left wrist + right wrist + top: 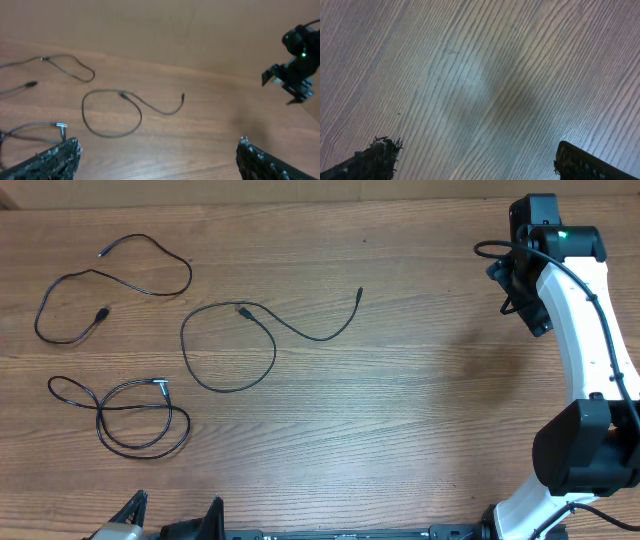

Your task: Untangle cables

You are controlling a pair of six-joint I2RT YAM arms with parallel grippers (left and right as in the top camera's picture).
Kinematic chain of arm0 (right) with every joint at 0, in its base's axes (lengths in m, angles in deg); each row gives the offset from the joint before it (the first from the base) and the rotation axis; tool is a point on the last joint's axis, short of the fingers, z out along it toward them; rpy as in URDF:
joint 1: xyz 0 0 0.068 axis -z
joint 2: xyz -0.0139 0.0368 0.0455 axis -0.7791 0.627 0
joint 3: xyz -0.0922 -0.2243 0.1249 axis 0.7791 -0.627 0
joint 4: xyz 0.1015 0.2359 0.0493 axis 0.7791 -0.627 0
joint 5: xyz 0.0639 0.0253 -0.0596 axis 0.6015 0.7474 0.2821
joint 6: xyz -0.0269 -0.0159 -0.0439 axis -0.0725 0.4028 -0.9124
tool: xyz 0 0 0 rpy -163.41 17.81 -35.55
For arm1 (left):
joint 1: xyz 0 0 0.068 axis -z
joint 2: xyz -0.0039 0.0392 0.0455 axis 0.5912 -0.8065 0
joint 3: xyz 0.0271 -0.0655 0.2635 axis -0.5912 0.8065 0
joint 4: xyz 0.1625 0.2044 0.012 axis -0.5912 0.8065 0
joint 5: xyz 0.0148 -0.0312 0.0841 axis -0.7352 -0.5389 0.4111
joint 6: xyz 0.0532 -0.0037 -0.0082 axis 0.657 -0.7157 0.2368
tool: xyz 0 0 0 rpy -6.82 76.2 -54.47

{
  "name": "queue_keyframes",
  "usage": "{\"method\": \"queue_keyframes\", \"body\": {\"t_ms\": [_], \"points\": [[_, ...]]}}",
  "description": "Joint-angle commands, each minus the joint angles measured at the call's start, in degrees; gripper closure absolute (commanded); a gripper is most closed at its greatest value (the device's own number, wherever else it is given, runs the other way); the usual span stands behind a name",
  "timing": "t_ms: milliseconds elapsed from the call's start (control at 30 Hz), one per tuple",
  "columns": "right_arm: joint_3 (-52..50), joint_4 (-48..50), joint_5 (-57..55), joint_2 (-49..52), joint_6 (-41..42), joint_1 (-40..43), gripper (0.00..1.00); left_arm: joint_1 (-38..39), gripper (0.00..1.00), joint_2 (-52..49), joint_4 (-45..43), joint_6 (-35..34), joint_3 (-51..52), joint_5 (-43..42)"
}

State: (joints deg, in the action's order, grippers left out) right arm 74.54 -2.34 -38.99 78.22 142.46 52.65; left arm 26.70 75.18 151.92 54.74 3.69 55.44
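Overhead, cords: three thin, floppy black cables on the left half of the tbl, each lying apart from the others; I see no cord crossing a neighbour.
Far cord: thin black wavy cable [92, 271], far-left corner, both plug ends free.
Mid cord: thin black looped cable [316, 340], one round loop crossing itself once, long tail running twd centre.
Near cord: thin black coiled cable w/ silvery tip [160, 384], closest to the arm bases, coil overlaps itself.
Left gripper [159, 145]: fingers wide apart, nothing btwn them, high at the near edge, just short of the near cord.
Right gripper [475, 146]: fingers spread wide too, empty, over plain wood far right, well apart from all cords.
Tbl: brown wood-grain tabletop [420, 410].
Status, my read: separation looks done or nearly so; only self-loops left.
Step, how I'd do it: to open the near coil I'd use the left arm. Pinch close behind the silvery plug, not mid-cord, coming down square so the cord sits btwn the pads. Drag low & slow twd open wood, away from the mid cord, and stop once the loop opens.
Risk: thin cord may slip the pads; a fast pull could sweep it into its neighbour.
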Motion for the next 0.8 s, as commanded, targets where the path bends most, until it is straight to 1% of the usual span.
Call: {"method": "queue_keyframes", "body": {"t_ms": [0, 167, 267, 567, 667, 700, 767], "points": [[1.3, 0.2, -0.8, -0.3, 0.7, 0.2, 0.00, -0.6, 0.01, 4.0, -4.2, -0.2, 6.9, 0.0], [1.3, 0.2, -0.8, -0.3, 0.7, 0.2, 0.00, -0.6, 0.00, 8.8, -13.2, 2.4, 17.0, 0.5], [1.3, 0.2, -0.8, -0.3, 0.7, 0.2, 0.00, -0.6, 0.01, 11.0, -20.0, 5.7, 23.6, 0.6], [1.3, 0.2, -0.8, -0.3, 0.7, 0.2, 0.00, -0.5, 0.01, 11.0, -36.7, 18.9, 41.0, 0.6], [1.3, 0.2, -0.8, -0.3, 0.7, 0.2, 0.00, -0.2, 0.00, 11.0, -39.6, 19.5, 47.5, 0.5], [1.3, 0.2, -0.8, -0.3, 0.7, 0.2, 0.00, 0.0, 0.00, 11.0, -40.5, 18.9, 49.2, 0.1], [1.3, 0.2, -0.8, -0.3, 0.7, 0.2, 0.00, 0.5, 0.00, 11.0, -44.1, 15.4, 53.1, 0.0]]}}
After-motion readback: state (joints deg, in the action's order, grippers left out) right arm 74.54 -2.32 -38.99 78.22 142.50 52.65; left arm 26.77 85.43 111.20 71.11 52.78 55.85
